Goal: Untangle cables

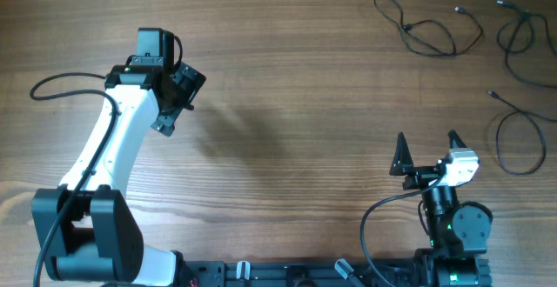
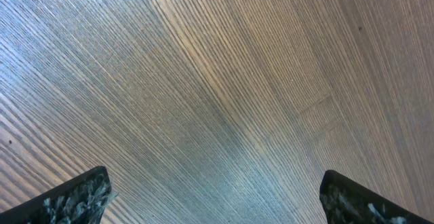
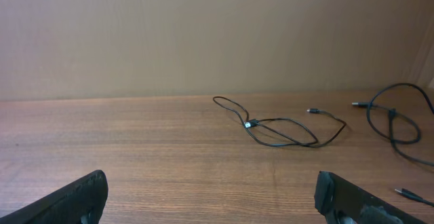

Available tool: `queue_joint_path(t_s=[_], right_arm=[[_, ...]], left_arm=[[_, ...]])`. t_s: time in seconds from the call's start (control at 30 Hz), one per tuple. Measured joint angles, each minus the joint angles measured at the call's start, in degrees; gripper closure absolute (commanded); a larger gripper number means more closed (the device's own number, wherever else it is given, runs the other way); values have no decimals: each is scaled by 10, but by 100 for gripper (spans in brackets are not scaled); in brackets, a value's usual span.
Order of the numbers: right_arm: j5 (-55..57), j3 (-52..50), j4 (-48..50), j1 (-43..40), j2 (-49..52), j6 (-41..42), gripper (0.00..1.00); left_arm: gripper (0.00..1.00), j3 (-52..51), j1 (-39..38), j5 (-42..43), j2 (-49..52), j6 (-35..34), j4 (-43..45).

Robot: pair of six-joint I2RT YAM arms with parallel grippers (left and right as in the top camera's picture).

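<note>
Three thin dark cables lie apart at the table's far right. One cable (image 1: 428, 28) is a loose loop at the back, also in the right wrist view (image 3: 285, 130). A second cable (image 1: 520, 39) loops at the right edge and shows in the right wrist view (image 3: 397, 119). A third cable (image 1: 520, 135) loops nearer the front. My right gripper (image 1: 426, 148) is open and empty, well short of them (image 3: 213, 197). My left gripper (image 1: 178, 96) is open and empty over bare wood at the left (image 2: 217, 197).
The wooden table (image 1: 296, 104) fills the overhead view. A thick black arm cable (image 1: 65, 80) arcs beside the left arm. A plain wall (image 3: 203, 34) stands behind the table's far edge.
</note>
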Motion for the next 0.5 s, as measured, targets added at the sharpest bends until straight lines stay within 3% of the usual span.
queue_joint_path(t_s=[0.17,0.37,0.5], right_arm=[[0,0,0,0,0,0,0],[0,0,0,0,0,0,0],[0,0,0,0,0,0,0]], left_arm=[[0,0,-16,0,-26,0,-2],[0,-1,-42,2,-142,0,-31],[0,-1,-47,-7,-272,0,-98]])
